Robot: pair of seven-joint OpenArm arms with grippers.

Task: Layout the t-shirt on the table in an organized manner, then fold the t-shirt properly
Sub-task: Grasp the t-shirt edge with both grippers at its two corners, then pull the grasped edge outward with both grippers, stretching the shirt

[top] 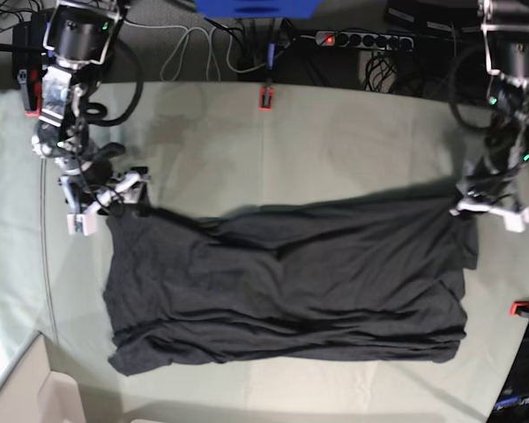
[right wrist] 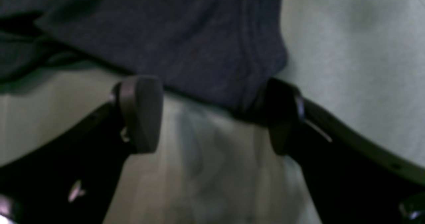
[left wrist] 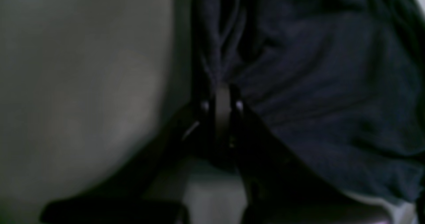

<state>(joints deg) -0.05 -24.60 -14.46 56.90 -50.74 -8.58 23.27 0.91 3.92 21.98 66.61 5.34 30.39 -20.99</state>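
The t-shirt (top: 286, 286) lies spread, rumpled, plain black side up on the surface (top: 335, 141). My left claw (left wrist: 221, 99) is clamped on bunched fabric at one far corner; its fingertips are blurred. My right claw (right wrist: 215, 114) stands wide, straddling the other corner's edge, gripping nothing.

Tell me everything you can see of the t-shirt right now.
The t-shirt is plain black soft knit, spread wide and wrinkled on the table, no print showing. The left gripper is shut on one far corner; the open right gripper straddles the other corner's edge.
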